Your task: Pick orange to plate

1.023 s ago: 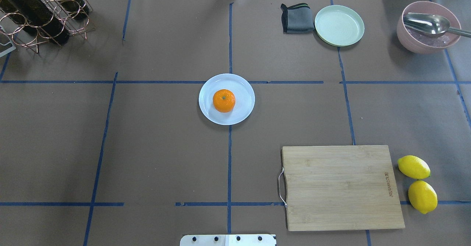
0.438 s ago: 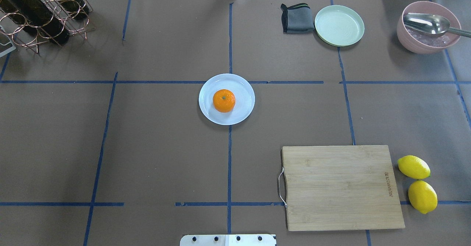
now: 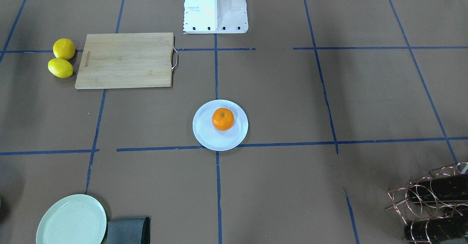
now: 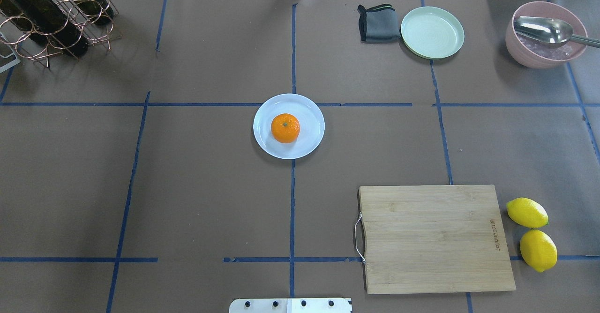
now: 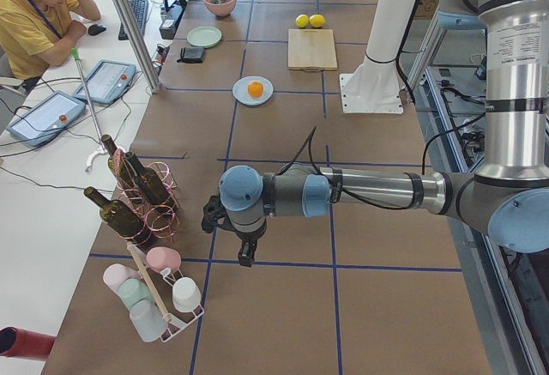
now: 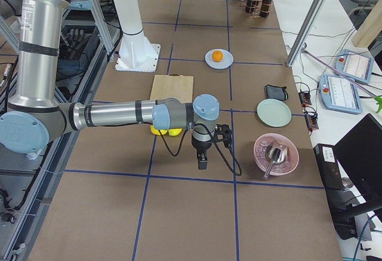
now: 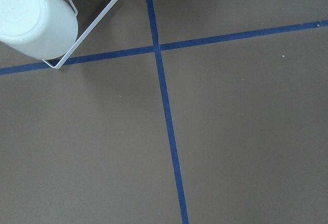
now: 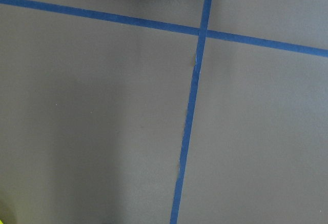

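The orange [image 4: 285,128] sits stem dimple up on the pale bluish-white plate [image 4: 312,118] at the middle of the table, slightly left of the plate's centre. The front-facing view shows the same orange [image 3: 223,119] on the plate [image 3: 219,140]. No arm reaches into either of these views. My left gripper [image 5: 247,255] shows only in the exterior left view, hanging near the bottle rack, far from the plate. My right gripper [image 6: 203,162] shows only in the exterior right view, well above the table near the lemons. I cannot tell whether either one is open or shut. Both wrist views show mostly taped table.
A mint-green plate [image 4: 432,32], a grey cloth [image 4: 378,23] and a pink bowl [image 4: 545,34] with a metal spoon stand at the back right. A wooden cutting board [image 4: 436,238] and two lemons [image 4: 532,233] lie front right. A bottle rack [image 4: 51,15] is at the back left.
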### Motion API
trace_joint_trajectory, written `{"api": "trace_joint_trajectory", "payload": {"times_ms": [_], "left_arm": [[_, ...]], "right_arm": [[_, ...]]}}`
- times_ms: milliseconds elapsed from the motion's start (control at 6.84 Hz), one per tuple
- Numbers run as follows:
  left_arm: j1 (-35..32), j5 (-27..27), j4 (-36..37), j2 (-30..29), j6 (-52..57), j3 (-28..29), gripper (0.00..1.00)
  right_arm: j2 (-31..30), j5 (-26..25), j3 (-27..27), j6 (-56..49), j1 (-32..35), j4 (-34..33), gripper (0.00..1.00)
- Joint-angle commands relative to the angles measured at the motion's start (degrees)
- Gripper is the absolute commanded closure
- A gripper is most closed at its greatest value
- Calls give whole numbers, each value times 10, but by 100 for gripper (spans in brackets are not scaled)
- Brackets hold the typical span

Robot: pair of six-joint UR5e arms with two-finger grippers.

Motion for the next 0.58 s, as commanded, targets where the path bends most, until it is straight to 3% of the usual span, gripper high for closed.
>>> {"api": "trace_joint_trajectory", "payload": {"times_ms": [0, 438], "left_arm": [[1, 0, 0, 0, 0, 1, 0], [0, 0, 0, 0, 0, 1, 0]], "right_arm": [[0, 0, -1, 0, -1, 0, 0], [1, 1, -8, 1, -1, 0, 0]]}}
